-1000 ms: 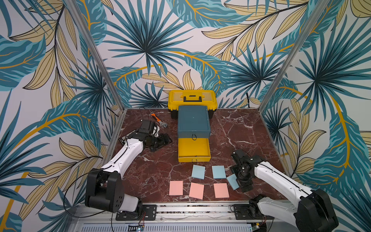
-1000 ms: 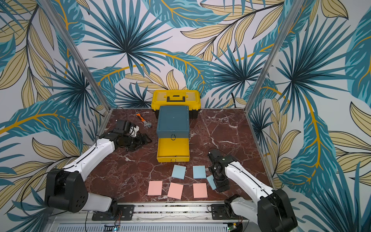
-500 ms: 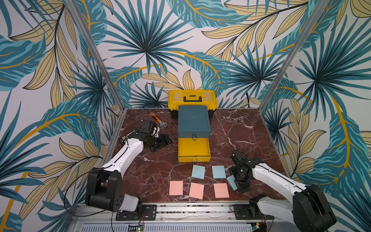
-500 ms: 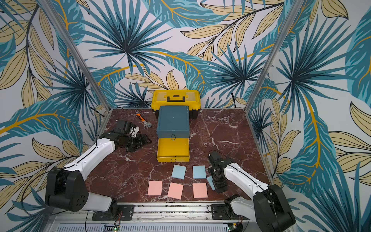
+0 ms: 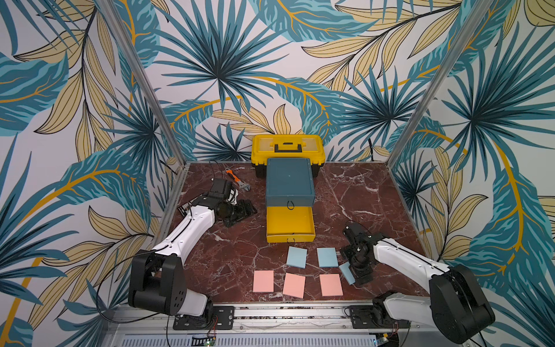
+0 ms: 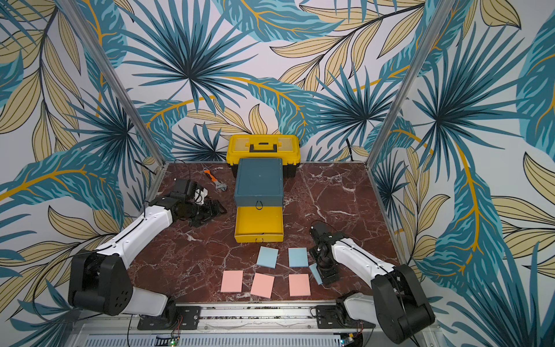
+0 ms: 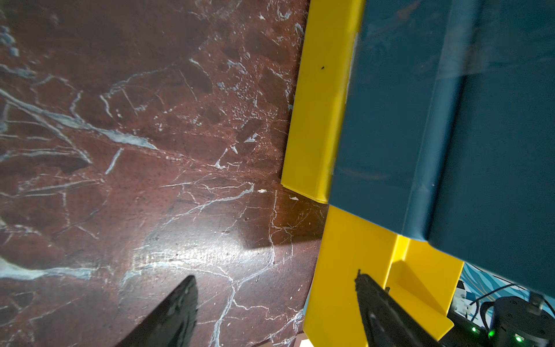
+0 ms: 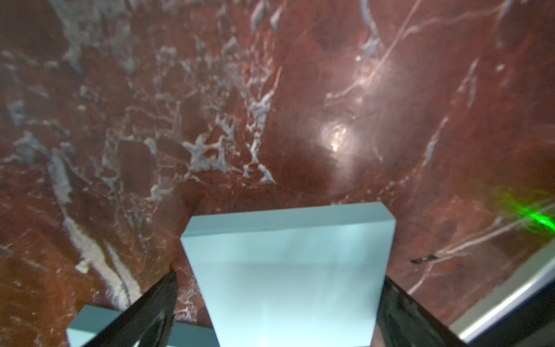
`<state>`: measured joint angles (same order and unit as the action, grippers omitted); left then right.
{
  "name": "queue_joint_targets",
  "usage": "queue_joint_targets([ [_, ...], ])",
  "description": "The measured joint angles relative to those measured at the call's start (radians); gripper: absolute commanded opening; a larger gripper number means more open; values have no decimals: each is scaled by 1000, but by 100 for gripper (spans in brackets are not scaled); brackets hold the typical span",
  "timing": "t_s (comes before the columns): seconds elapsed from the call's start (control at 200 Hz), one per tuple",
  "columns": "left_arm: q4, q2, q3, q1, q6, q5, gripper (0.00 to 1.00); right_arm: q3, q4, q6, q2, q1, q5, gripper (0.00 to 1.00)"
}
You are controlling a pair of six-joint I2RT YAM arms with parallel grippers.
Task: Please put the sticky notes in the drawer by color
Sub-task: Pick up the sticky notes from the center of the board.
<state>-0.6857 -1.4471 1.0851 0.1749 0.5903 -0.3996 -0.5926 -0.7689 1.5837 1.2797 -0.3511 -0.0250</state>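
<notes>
The teal drawer cabinet (image 5: 289,183) (image 6: 259,183) stands mid-table with a yellow drawer (image 5: 290,223) (image 6: 259,223) pulled out, showing nothing inside. In front lie two light blue sticky notes (image 5: 296,257) (image 5: 327,257) and three salmon pink ones (image 5: 263,281) (image 5: 294,285) (image 5: 331,284). A third blue pad (image 5: 348,272) (image 8: 288,255) stands tilted between the fingers of my right gripper (image 5: 359,270) (image 8: 279,276). That gripper is open: one finger touches the pad's edge, the other is apart from it. My left gripper (image 5: 243,211) (image 7: 276,288) is open and empty, left of the cabinet (image 7: 435,120).
A yellow toolbox (image 5: 287,148) with a black handle stands behind the cabinet against the back wall. An orange-handled wrench (image 5: 237,180) lies at the back left. Metal corner posts and walls bound the marble table. A rail runs along the front edge.
My right arm has shifted slightly, with its gripper staying over the tilted blue pad. The left arm and the other pads have not moved.
</notes>
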Motion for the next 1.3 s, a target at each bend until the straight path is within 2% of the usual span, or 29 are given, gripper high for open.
queue_joint_targets([
  [0.24, -11, 0, 0, 0, 0, 8, 84, 8, 1, -3, -11, 0, 1, 94],
  [0.556, -13, 2, 0, 0, 1, 7, 84, 53, -1, -6, -93, 0, 2, 76],
  [0.856, -22, 27, 0, 0, 1, 8, 84, 57, 3, -36, -132, 0, -39, 75],
  [1.027, -24, 28, 0, 0, 2, 7, 84, -45, -37, -86, -141, 0, -69, 75],
  [1.297, -27, 28, 0, 0, 5, 8, 84, -354, -73, -205, -122, -10, -87, 75],
])
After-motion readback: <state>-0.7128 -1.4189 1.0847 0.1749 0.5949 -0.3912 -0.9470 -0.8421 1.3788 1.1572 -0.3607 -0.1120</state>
